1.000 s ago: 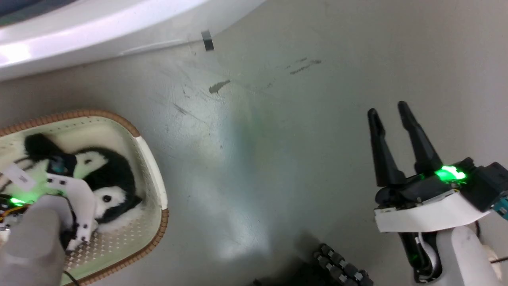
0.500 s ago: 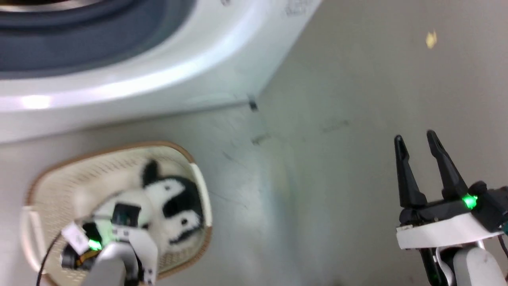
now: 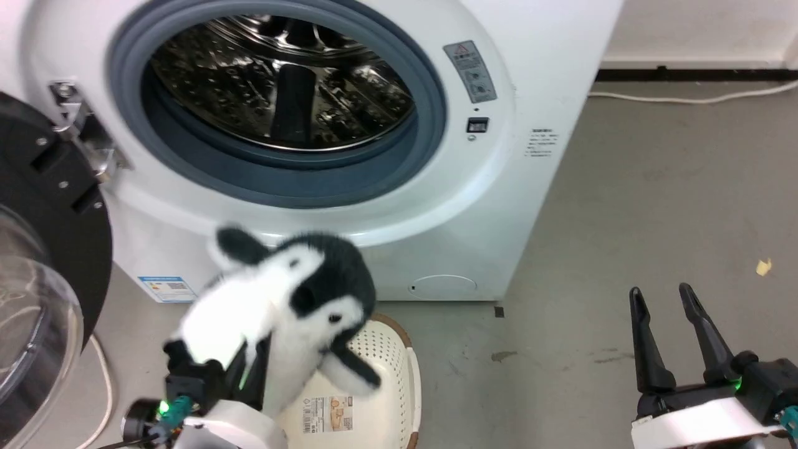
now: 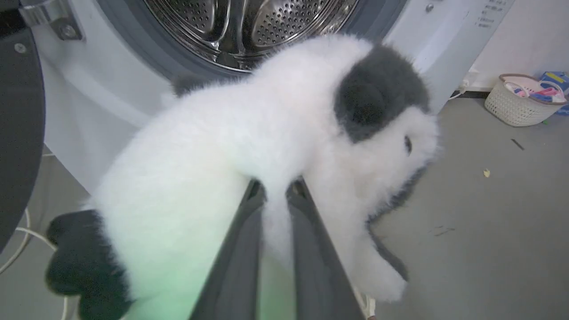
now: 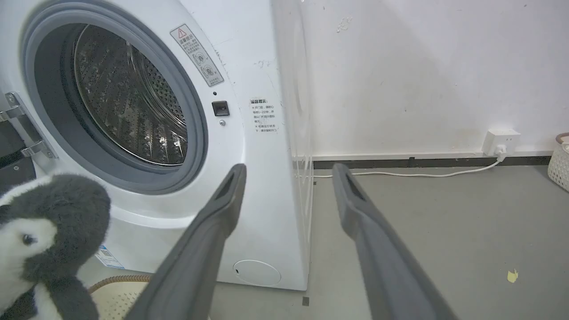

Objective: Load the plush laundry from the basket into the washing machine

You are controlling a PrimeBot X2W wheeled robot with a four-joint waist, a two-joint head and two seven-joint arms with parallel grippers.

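The plush laundry [image 3: 280, 299], a fluffy white-and-black toy, hangs in the air above the basket [image 3: 389, 374] and just below the washing machine's [image 3: 499, 187] round opening. My left gripper [image 4: 276, 191] is shut on a fold of its white fur, with the fingers mostly buried in it. The steel drum [image 3: 280, 81] stands open behind the grey gasket. The black-rimmed door [image 3: 56, 206] is swung out to the left. My right gripper [image 3: 664, 296] hovers open over the floor at the lower right, holding nothing. The right wrist view shows the plush [image 5: 49, 222] at its left edge.
A white cable [image 3: 686, 98] runs along the wall base to a socket [image 5: 500, 140]. A small basket of coloured items [image 4: 520, 100] stands by the wall on the right. A yellow scrap [image 3: 762, 267] lies on the grey floor. Another cable [image 3: 103, 374] trails under the door.
The head camera has tilted up from the floor to the machine's front. My left gripper has lifted the plush out of the basket to the machine's front. The right gripper stays open.
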